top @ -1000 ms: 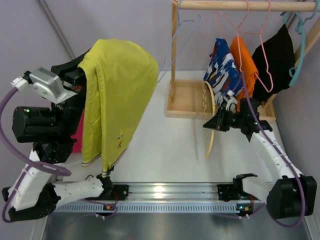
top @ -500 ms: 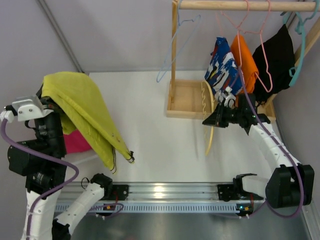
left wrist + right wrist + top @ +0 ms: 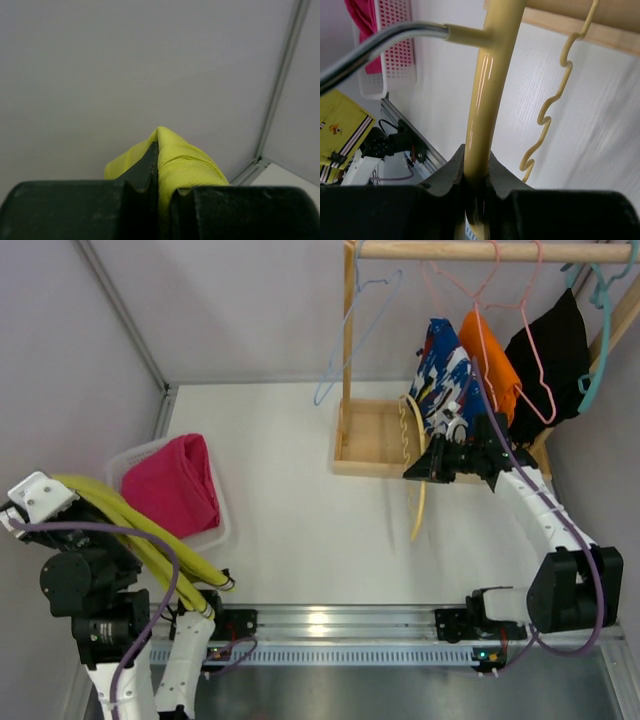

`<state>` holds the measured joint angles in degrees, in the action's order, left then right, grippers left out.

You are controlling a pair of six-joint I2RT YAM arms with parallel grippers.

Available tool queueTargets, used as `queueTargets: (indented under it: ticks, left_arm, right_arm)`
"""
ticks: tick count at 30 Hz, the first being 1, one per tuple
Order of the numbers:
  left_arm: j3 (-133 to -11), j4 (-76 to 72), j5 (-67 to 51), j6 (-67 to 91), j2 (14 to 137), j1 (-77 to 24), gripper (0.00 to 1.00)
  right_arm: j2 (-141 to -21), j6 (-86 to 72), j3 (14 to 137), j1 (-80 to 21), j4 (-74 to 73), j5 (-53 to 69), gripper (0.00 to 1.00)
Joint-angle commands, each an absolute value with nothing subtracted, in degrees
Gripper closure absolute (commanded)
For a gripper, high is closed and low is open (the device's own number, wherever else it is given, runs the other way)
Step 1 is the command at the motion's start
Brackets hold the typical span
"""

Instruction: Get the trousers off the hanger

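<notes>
My left gripper [image 3: 159,197] is shut on the lime yellow-green trousers [image 3: 185,167]. In the top view these trousers [image 3: 140,535] hang over my left arm at the near left, hem end low by the rail. The magenta-pink trousers [image 3: 185,483] lie folded in a white basket [image 3: 222,530]. My right gripper [image 3: 477,180] is shut on the bare yellow hanger [image 3: 482,97], which holds no cloth. In the top view this gripper [image 3: 428,466] holds the hanger [image 3: 419,502] upright beside the wooden rack.
A wooden rack [image 3: 372,435] stands at the back right, its rail [image 3: 470,251] carrying an empty blue hanger [image 3: 352,335] and hangers with patterned blue [image 3: 445,375], orange [image 3: 490,365] and black [image 3: 548,355] clothes. A metal rail [image 3: 340,622] runs along the near edge.
My left arm swung the yellow-green trousers left and down, from above the basket to beside it, uncovering the pink trousers. My right gripper carried the yellow hanger slightly toward the rack.
</notes>
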<state>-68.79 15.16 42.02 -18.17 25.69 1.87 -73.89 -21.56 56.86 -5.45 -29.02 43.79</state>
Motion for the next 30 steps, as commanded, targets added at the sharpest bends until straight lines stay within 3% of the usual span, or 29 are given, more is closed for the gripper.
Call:
queueTargets:
  ticks: [1, 7, 12, 20, 30]
  left_arm:
    - [-68.12, 11.43, 50.26, -19.5, 26.27, 4.48, 1.0]
    - [-65.3, 11.25, 54.83, -22.49, 28.73, 6.06, 1.0]
    - [-64.08, 9.07, 64.51, -21.8, 39.7, 6.06, 1.0]
    - [-58.45, -16.15, 61.96, -27.15, 55.09, 6.15, 1.0]
    - [-58.36, -23.73, 56.0, -21.71, 76.71, 8.44, 1.0]
  right_arm:
    - [-74.87, -19.07, 61.08, -5.36, -29.62, 45.44, 1.0]
    - [-77.78, -18.63, 63.89, -5.62, -30.85, 45.18, 1.0]
    - [-79.54, -19.25, 66.27, -6.24, -30.41, 45.0, 1.0]
    - [-82.0, -17.93, 70.39, -6.24, -31.73, 45.17, 1.0]
    - [-83.15, -17.22, 75.85, -6.33, -34.71, 47.02, 1.0]
